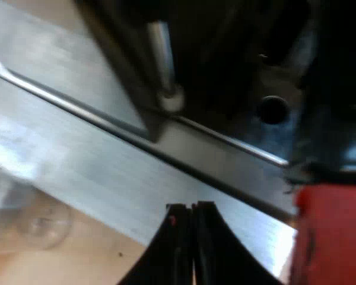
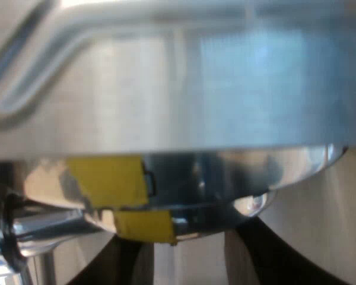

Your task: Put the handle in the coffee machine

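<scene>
Left wrist view: The left tool (image 1: pixel 191 208) hovers with its two black fingers pressed together and nothing between them, over the steel ledge of the espresso machine (image 1: pixel 107 172).
Handle: The red end (image 1: pixel 329 237) looms close beside that tool, its dark shaft running up into the shadowed recess under the machine's front.
Also there: A measuring glass (image 1: pixel 29 219) stands on the wooden tabletop (image 1: pixel 95 261), just beside the machine's ledge.
Right wrist view: The right tool (image 2: pixel 184 234) has its fingers spread just below the round bowl of the metal holder (image 2: pixel 196 184), with nothing between them.
Where the holder is: The bowl, marked with a patch of yellow tape (image 2: pixel 107 178), sits hard up under the machine's brushed steel front (image 2: pixel 196 101); I cannot tell whether it is seated or only pressed against it.
Step in hand: By the look of it, the holder is up at its socket, so the task is well along but not visibly finished.
Next move: It probably calls for a firm lift to bed the bowl, then a swing of the handle to lock it, with the idle left tool keeping away from the red end.
</scene>
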### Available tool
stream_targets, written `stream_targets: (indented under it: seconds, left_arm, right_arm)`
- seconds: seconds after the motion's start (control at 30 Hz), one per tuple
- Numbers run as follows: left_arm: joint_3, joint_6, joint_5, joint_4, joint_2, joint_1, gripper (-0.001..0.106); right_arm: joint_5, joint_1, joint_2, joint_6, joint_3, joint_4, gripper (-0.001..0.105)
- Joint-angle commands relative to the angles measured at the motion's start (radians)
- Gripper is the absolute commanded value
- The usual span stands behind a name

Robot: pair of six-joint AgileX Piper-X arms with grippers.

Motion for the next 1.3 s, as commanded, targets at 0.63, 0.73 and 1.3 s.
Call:
stream_targets:
  seconds: [0.63,0.73,1.3]
  left_arm:
    - [-0.004,0.011,0.184,0.320,-0.012,-0.011,0.001]
    - [-0.004,0.006,0.210,0.354,-0.012,-0.011,0.001]
    - [0.057,-0.099,0.225,0.351,-0.087,-0.016,0.000]
  right_arm:
    - [0.027,-0.006,-0.048,-0.017,-0.023,-0.127,0.031]
    - [0.027,-0.006,-0.048,-0.044,-0.023,-0.127,0.031]
    - [0.027,-0.006,-0.048,-0.045,-0.023,-0.127,0.031]
